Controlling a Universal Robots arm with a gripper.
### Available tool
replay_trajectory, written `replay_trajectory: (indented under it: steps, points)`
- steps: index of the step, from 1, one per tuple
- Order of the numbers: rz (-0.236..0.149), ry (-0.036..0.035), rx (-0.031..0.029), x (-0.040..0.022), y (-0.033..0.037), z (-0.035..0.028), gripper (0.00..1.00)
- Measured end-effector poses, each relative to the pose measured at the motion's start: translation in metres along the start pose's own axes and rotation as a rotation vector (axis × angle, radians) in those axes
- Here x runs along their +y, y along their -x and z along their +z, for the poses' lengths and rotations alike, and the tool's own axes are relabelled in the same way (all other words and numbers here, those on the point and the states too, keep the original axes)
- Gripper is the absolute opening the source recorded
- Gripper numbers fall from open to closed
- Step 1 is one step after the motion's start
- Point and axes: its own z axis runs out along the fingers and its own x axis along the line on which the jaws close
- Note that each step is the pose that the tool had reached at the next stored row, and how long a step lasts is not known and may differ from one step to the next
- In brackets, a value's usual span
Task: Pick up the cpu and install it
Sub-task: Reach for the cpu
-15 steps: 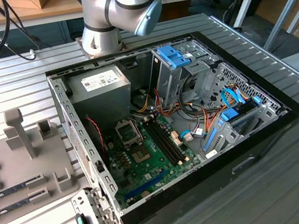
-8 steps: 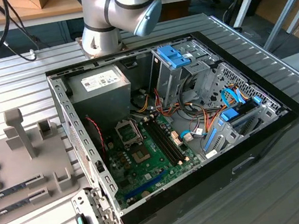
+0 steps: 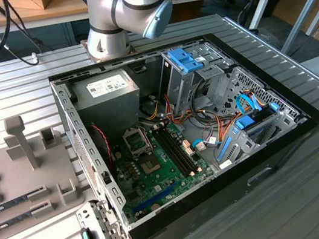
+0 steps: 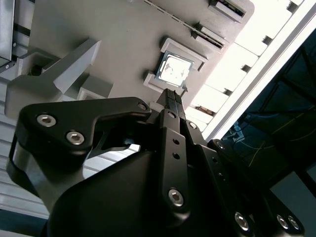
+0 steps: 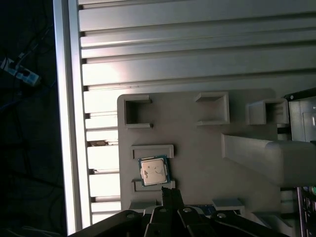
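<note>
The small square cpu (image 5: pixel 153 171), a silvery metal lid with a thin green rim, lies flat in a shallow pocket of a matte grey plastic holder tray (image 5: pixel 197 143), between two low raised bars. In both wrist views the black pincer (image 4: pixel 171 94) hangs over it with its two slim ribbed fingers pressed together and nothing between them. Its tips are well above the chip, and do not touch it. A tall grey wedge-shaped post (image 5: pixel 266 153) rises from the tray nearby, well clear of the fingers. The exterior view sets the tray at its left edge on a ribbed aluminium bench (image 3: pixel 318 191), with two long narrow memory sticks (image 3: pixel 14 200) slotted at lower left. At centre frame lies an open black computer case (image 3: pixel 299 133) holding a green motherboard (image 3: pixel 157 178), a grey steel power-supply box (image 3: pixel 107 97) and orange-yellow wire bundles (image 3: pixel 210 126). The arm's smooth grey joint (image 3: pixel 128 5) stands at top centre.
</note>
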Motion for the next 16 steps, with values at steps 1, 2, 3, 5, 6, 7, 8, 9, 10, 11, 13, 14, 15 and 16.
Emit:
replay_trajectory:
  steps: [1,2,3,5,6,7,8,9,10,11,13,14,15,16]
  points:
    - [0.0,0.0,0.0,0.0,0.0,0.0004,0.11]
    - [0.0,-0.0001,0.0001,-0.0001,0.0,0.0012,0.11]
    - [0.0,0.0,0.0,-0.0001,0.0,0.0019,0.11]
    - [0.0,-0.0001,0.0001,-0.0001,0.0,0.0025,0.11]
    - [0.0,-0.0001,0.0001,-0.0001,0.0001,0.0032,0.11]
    - [0.0,-0.0001,0.0001,-0.0001,0.0001,0.0035,0.11]
    - [0.0,-0.0001,0.0002,-0.0001,0.0001,0.0038,0.11]
    - [0.0,-0.0001,0.0002,-0.0001,0.0001,0.0043,0.11]
    - [0.0,-0.0001,0.0001,-0.0002,0.0001,0.0046,0.11]
    - [0.0,0.0,0.0001,-0.0002,0.0001,0.005,0.11]
    - [0.0,-0.0001,0.0002,-0.0002,0.0001,0.0062,0.11]
    - [0.0,-0.0001,0.0001,-0.0002,0.0001,0.0068,0.11]
    - [0.0,-0.0001,0.0002,-0.0002,0.0001,0.0072,0.11]
    - [0.0,0.0,0.0001,-0.0002,0.0001,0.0075,0.11]
